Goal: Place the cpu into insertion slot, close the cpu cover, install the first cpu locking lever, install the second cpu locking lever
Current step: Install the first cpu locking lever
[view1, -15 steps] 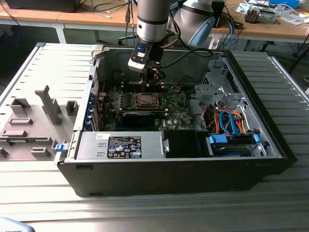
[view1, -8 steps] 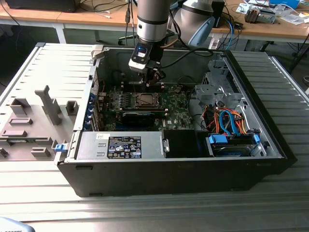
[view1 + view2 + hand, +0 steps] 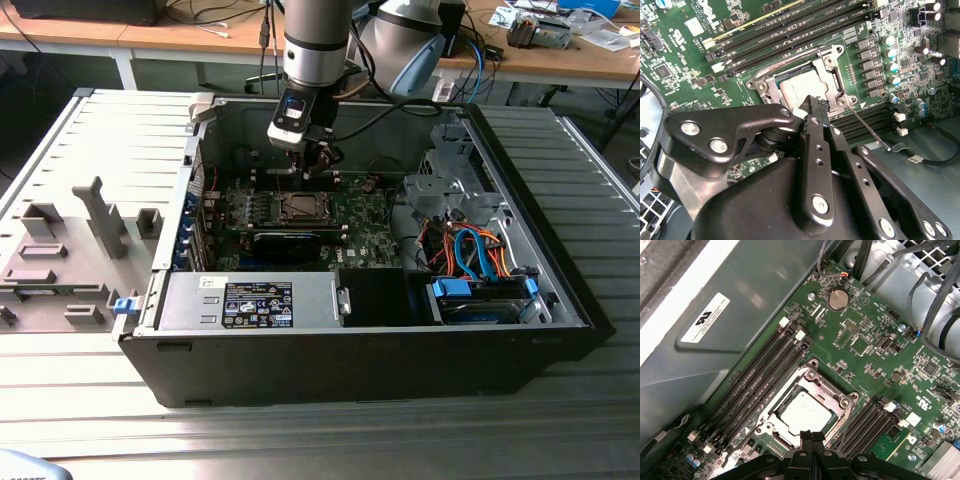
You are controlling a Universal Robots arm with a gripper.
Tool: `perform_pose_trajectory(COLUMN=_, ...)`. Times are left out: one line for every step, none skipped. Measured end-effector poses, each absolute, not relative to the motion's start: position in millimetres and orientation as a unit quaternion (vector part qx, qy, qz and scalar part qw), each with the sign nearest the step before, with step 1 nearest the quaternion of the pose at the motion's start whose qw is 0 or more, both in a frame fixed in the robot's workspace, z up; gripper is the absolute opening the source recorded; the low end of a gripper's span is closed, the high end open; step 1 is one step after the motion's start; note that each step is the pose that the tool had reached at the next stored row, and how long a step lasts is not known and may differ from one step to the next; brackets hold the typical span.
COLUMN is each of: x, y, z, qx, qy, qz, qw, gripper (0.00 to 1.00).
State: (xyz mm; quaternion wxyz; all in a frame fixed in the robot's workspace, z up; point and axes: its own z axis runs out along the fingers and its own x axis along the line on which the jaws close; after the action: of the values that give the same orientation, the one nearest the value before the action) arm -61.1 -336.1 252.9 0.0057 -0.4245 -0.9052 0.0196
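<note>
Inside the open computer case [image 3: 300, 370], the cpu [image 3: 805, 412] lies in the insertion slot [image 3: 781, 439] mid-board, with the cpu cover [image 3: 839, 401] lowered over it. The tool [image 3: 813, 436], closed and empty, hovers at the slot's edge. One locking lever [image 3: 867, 127] looks unlatched.

From where I stand, the arm [image 3: 315, 40] is a thick silver-grey tube with a darker band at its lower end. A black cable [image 3: 390, 108] loops off the wrist beside a small white box [image 3: 290, 118] with a dark face. The gripper [image 3: 815, 105] is matt black, with flat linkage bars pinned by bright round screws and small holes drilled along its narrow jaws.
</note>
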Motion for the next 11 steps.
perform_pose_trajectory(x=-61.1, y=-336.2, z=252.9, qx=-0.424, qy=-0.906, qz=0.020, qw=0.006, gripper=0.11)
perform_pose_trajectory(x=-61.1, y=-336.1, z=252.9, qx=-0.423, qy=-0.906, qz=0.020, qw=0.006, gripper=0.11)
perform_pose_trajectory(x=-61.1, y=-336.1, z=252.9, qx=-0.422, qy=-0.906, qz=0.020, qw=0.006, gripper=0.11)
perform_pose_trajectory(x=-61.1, y=-336.1, z=252.9, qx=-0.421, qy=-0.907, qz=0.020, qw=0.006, gripper=0.11)
perform_pose_trajectory(x=-61.2, y=-336.1, z=252.9, qx=-0.420, qy=-0.907, qz=0.020, qw=0.006, gripper=0.11)
perform_pose_trajectory(x=-61.1, y=-336.1, z=252.9, qx=-0.419, qy=-0.908, qz=0.020, qw=0.006, gripper=0.11)
perform_pose_trajectory(x=-61.1, y=-336.1, z=252.9, qx=-0.417, qy=-0.908, qz=0.020, qw=0.006, gripper=0.11)
perform_pose_trajectory(x=-61.1, y=-336.2, z=252.9, qx=-0.417, qy=-0.909, qz=0.020, qw=0.006, gripper=0.11)
perform_pose_trajectory(x=-61.1, y=-336.1, z=252.9, qx=-0.416, qy=-0.909, qz=0.020, qw=0.006, gripper=0.11)
perform_pose_trajectory(x=-61.1, y=-336.1, z=252.9, qx=-0.415, qy=-0.909, qz=0.020, qw=0.006, gripper=0.11)
perform_pose_trajectory(x=-61.2, y=-336.2, z=252.9, qx=-0.415, qy=-0.910, qz=0.020, qw=0.005, gripper=0.11)
